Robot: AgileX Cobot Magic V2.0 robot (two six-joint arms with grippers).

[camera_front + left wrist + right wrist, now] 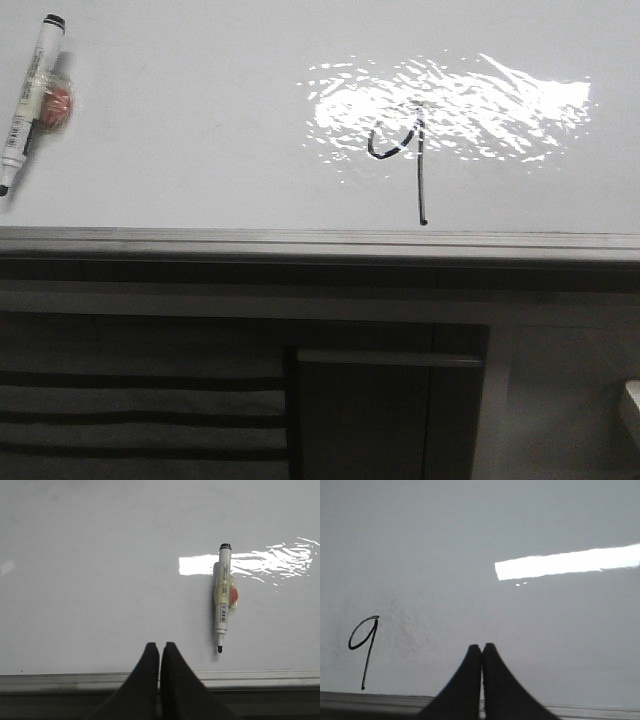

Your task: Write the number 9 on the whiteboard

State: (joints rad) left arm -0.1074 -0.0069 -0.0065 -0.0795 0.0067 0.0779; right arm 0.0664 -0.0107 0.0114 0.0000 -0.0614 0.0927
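The whiteboard (pixel 200 120) fills the top of the front view, with a grey edge strip (pixel 300 240) at its near side. A black number 9 (pixel 405 155) is drawn on it, partly in the glare patch; it also shows in the right wrist view (pixel 365 647). A white marker (pixel 30 95) with a black tip lies on the board at the far left, uncapped; it also shows in the left wrist view (pixel 223 597). My left gripper (pixel 160 645) is shut and empty, near the board's edge beside the marker. My right gripper (pixel 482 646) is shut and empty, beside the 9.
A small orange-red object (pixel 58 103) in clear wrap is stuck to the marker's side. Dark cabinet panels (pixel 380 410) stand below the board's edge. Neither arm shows in the front view.
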